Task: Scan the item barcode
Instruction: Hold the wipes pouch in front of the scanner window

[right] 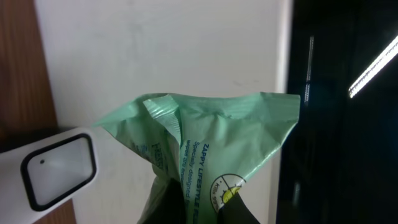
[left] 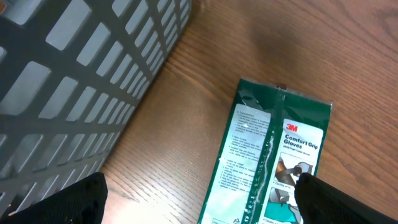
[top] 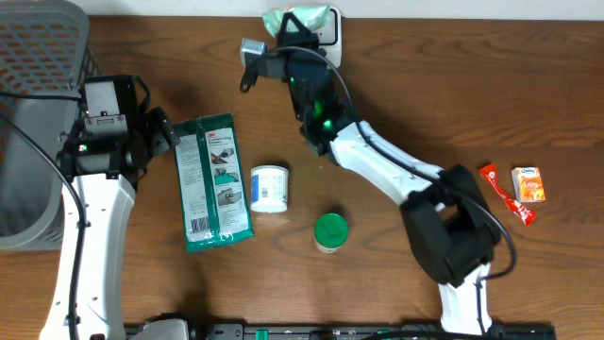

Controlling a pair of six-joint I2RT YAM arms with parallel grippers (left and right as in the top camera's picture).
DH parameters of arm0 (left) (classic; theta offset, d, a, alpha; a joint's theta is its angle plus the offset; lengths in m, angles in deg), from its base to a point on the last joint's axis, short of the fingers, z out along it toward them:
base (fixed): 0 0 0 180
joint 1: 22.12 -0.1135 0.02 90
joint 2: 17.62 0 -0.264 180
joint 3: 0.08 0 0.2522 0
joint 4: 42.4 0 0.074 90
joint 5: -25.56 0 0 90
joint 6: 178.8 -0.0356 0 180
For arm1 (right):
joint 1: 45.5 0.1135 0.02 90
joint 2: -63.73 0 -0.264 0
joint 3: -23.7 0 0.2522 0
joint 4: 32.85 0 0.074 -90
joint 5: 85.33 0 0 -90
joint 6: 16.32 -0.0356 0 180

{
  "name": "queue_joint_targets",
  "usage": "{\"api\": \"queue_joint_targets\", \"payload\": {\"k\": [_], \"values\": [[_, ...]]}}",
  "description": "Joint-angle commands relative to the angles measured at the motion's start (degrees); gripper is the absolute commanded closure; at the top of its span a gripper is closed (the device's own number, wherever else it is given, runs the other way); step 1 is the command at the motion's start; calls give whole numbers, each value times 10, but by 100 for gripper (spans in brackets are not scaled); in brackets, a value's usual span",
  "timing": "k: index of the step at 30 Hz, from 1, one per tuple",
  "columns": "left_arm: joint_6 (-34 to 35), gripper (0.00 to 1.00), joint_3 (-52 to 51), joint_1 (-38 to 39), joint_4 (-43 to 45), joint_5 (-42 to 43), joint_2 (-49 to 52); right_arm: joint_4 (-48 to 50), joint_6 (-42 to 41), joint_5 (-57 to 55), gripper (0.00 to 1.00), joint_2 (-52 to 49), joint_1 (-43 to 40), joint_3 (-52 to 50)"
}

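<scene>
my right pincer (right: 199, 208) is clenched on the green pack (right: 205, 137) at the top middle by the white scanner (right: 59, 168), and my left pincer (top: 162, 132) is released.

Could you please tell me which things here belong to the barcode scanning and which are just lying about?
In use: green pouch, held in the right gripper; white scanner by it.

Lying about: gloves pack, white tub, green-lidded jar, red sachet, orange box, basket.
</scene>
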State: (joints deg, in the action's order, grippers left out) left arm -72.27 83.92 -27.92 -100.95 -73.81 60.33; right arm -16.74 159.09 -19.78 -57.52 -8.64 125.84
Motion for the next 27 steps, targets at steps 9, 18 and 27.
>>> {"api": "queue_joint_targets", "payload": {"k": [9, 18, 27], "values": [[1, 4, 12, -2, -1, -5, -2, 78, 116, 33, 99, -109, -25, 23], [1, 4, 12, -2, -1, -5, -2, 72, 115, 28, 99, -201, -48, 140], [1, 4, 12, -2, -1, -5, -1, 3, 60, 63, 99, -232, -68, 207]]}}
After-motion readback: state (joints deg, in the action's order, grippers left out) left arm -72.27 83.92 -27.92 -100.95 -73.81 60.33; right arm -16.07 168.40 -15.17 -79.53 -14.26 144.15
